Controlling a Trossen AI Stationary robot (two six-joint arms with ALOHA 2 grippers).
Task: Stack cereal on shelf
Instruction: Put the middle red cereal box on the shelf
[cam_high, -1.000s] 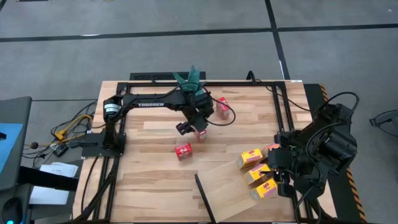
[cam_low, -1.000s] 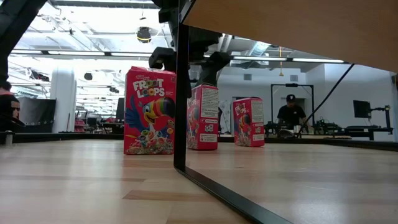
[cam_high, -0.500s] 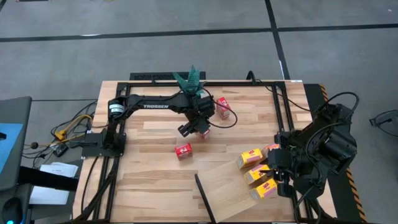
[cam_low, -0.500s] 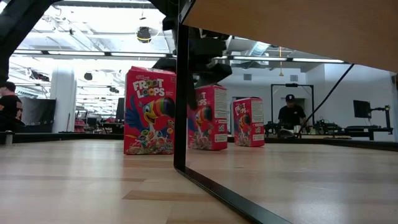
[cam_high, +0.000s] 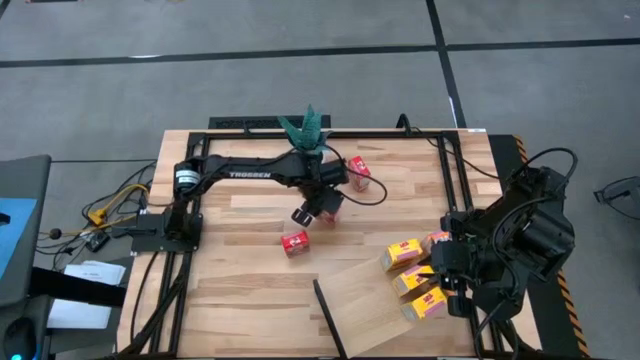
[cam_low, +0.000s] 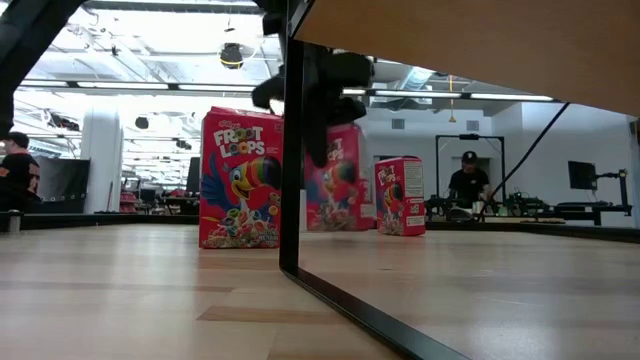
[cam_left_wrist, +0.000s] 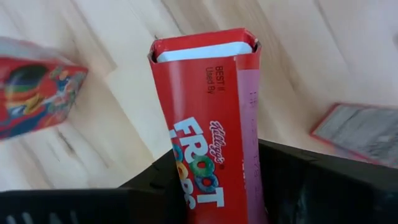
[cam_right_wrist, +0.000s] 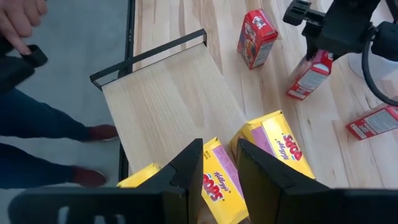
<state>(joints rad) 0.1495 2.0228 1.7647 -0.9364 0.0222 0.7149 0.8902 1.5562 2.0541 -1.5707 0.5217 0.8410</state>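
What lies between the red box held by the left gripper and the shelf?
In the high view, only bare table lies between the held box and the shelf.

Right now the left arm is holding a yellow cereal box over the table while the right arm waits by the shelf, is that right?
Not quite: the box is red, not yellow. The left wrist view shows the left gripper shut on a red Froot Loops box, and the high view shows it held over the table. The right gripper does wait by the shelf.

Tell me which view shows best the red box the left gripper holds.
The left wrist view: the red box fills it, clamped between the fingers. The high view shows it mostly hidden under the left gripper; the low view blurs it; the right wrist view shows it tilted, far off.
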